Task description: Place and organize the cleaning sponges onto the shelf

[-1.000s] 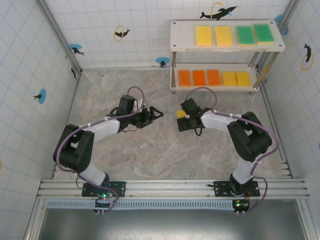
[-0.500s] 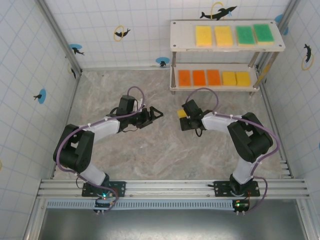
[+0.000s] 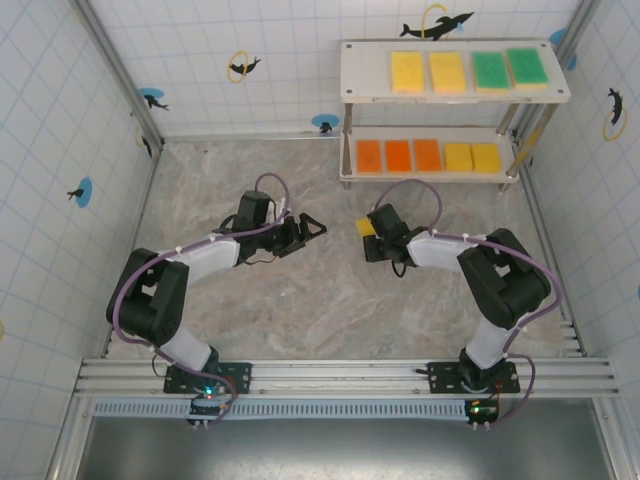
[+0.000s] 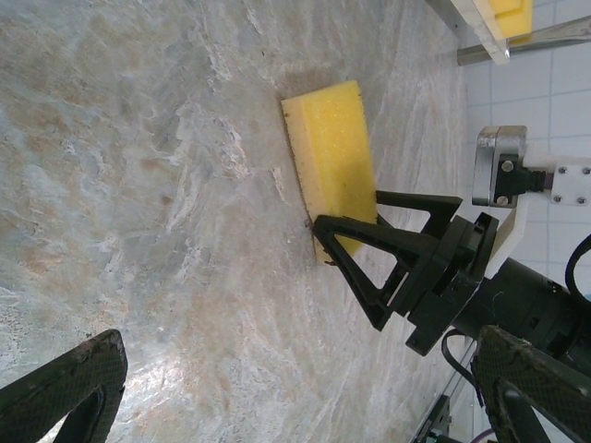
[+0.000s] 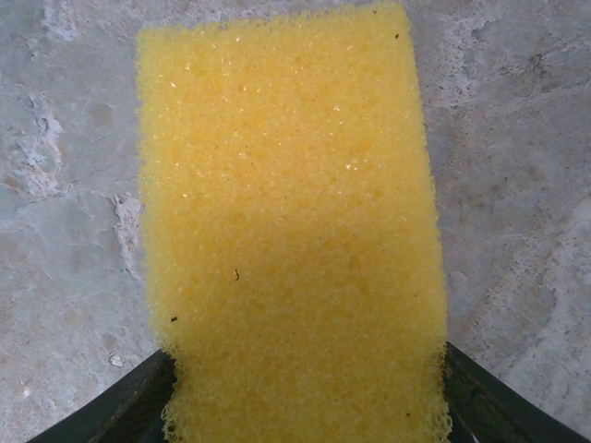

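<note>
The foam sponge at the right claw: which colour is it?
Yellow; the rectangular foam sponge shows best in the right wrist view.

Bright, even light fell from overhead, leaving soft shadows on the marble table [image 3: 330,310]. The yellow sponge [image 5: 286,138] looked sharp, its lower half shaded.

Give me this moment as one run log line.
right hand: shut on yellow sponge lying on table | left hand: open, empty | shelf: nine sponges placed | step: pickup

Text: none legible | Numbers: none legible | Brands: none legible | Signs: wordless dolphin-silhouette stickers [image 3: 435,24] on the white tiled walls [image 3: 280,40]
</note>
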